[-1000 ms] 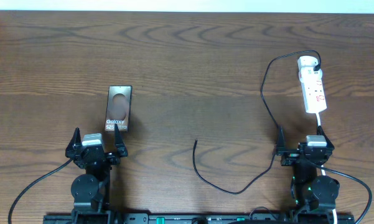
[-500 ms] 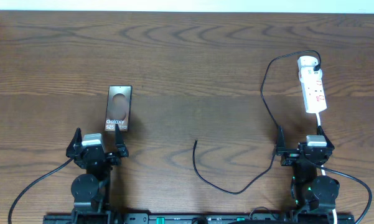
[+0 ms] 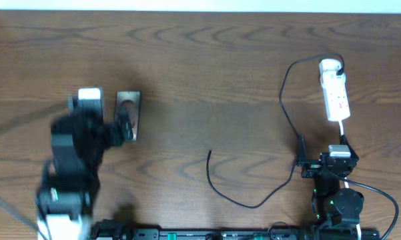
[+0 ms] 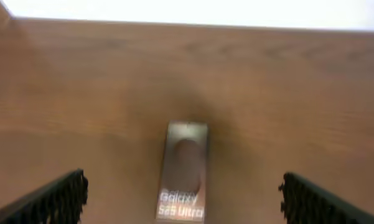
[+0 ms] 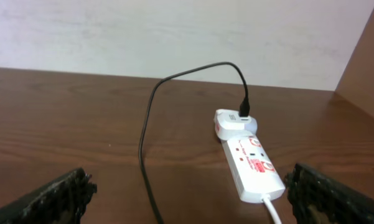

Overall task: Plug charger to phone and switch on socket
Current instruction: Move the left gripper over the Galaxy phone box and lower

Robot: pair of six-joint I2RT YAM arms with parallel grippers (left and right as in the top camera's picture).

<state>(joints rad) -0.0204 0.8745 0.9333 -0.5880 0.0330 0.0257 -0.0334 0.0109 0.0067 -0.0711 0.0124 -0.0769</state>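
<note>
Gaping wide, the left hand (image 4: 183, 186) is shown in its wrist view with both ridged fingers (image 4: 62, 196) pushed out to the lower corners. Nothing is held or touched between them. The phone (image 4: 185, 168) is framed in that gap, lying flat on the table (image 4: 299, 93) a little farther out, with its white lettering at the near end.

The right hand (image 5: 190, 190) is likewise spread fully open and empty. It is kept low at the near right of the table and aimed toward the far side. The socket (image 5: 252, 165) lies lengthwise just beyond it, with a white cord (image 5: 272, 210) running back toward the hand.

From overhead, the left arm (image 3: 73, 143) is smeared by blur, so its fingers cannot be made out there. The left edge and near end of the phone are partly covered by it. The arm is seen stretched out from the near edge, just left of the phone, on the left half of the table.

The charger (image 3: 281, 100) is seated in the round white plug (image 3: 329, 65) at the socket's far end. The cable loops left, passes the right hand's left side, bends along the near side, and ends free at mid-table, well apart from the phone. The tip is too small to read. Red marks are visible on the socket, but the switch positions cannot be told.
</note>
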